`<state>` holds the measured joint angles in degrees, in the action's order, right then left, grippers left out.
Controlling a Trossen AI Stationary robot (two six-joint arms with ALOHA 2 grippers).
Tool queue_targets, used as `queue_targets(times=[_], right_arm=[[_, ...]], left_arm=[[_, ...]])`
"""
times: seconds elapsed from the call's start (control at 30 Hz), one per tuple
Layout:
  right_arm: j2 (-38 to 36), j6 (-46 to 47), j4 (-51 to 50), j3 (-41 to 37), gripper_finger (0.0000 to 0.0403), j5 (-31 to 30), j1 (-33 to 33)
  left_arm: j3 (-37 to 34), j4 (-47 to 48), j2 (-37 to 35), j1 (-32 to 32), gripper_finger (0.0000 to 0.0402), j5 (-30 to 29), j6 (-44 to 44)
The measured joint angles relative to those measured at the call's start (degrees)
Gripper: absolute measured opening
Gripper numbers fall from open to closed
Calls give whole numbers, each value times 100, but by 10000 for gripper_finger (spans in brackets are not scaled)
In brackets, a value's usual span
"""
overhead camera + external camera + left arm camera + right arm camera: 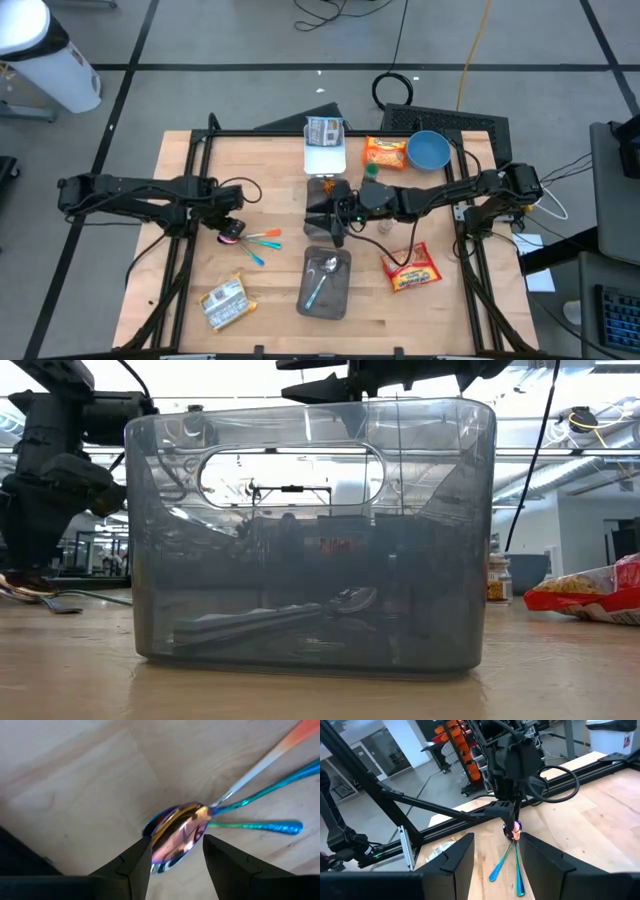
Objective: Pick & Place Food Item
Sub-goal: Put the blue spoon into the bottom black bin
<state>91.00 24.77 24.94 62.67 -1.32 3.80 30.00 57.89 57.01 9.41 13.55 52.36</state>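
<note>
Several iridescent spoons [258, 240] lie fanned out on the wooden table, their bowls stacked together. My left gripper [177, 855] points down at the stacked bowls [177, 835], open, one finger on each side; it also shows in the right wrist view [512, 827]. My right gripper [497, 855] hovers open and empty over mid-table [320, 225], facing the left arm. The food packets lie untouched: an orange one [384, 152], a red one [410, 268] and a silver-yellow one [225, 303]. My left gripper comes from above, pointing down, with the top spoon's bowl [165, 832] between its two fingertips. One fingertip [142, 852] stands right at the bowl's edge. I cannot tell whether it touches. The spoons lie flat on the table.
A grey see-through bin [327, 283] with a spoon [350, 600] in it stands near the front middle. A white container [325, 150] with a packet and a blue bowl [428, 150] stand at the back. A small jar [385, 226] stands beside the right arm.
</note>
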Motion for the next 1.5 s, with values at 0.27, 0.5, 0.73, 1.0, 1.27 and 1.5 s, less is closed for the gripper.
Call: queue_targets(times=[0.27, 0.5, 0.73, 1.0, 1.27, 1.5], right_arm=[[0, 5, 4, 0, 144, -7, -83], [0, -7, 6, 0, 143, -4, -83], [0, -36, 4, 0, 145, -4, -160], [0, -36, 6, 0, 142, 7, -270], [0, -19, -19, 0, 145, 13, -305], [0, -18, -25, 0, 142, 13, -361]], left_arm=[[2, -39, 0, -55, 186, -160, 158], [4, -140, 0, -134, 186, -209, -259], [4, -1002, 0, -321, 186, -414, -642], [11, -3139, 134, -577, 186, -479, -1294], [242, -4037, 1023, -871, 186, -473, -1817], [880, -3083, 1845, -1198, 186, -308, -2674]])
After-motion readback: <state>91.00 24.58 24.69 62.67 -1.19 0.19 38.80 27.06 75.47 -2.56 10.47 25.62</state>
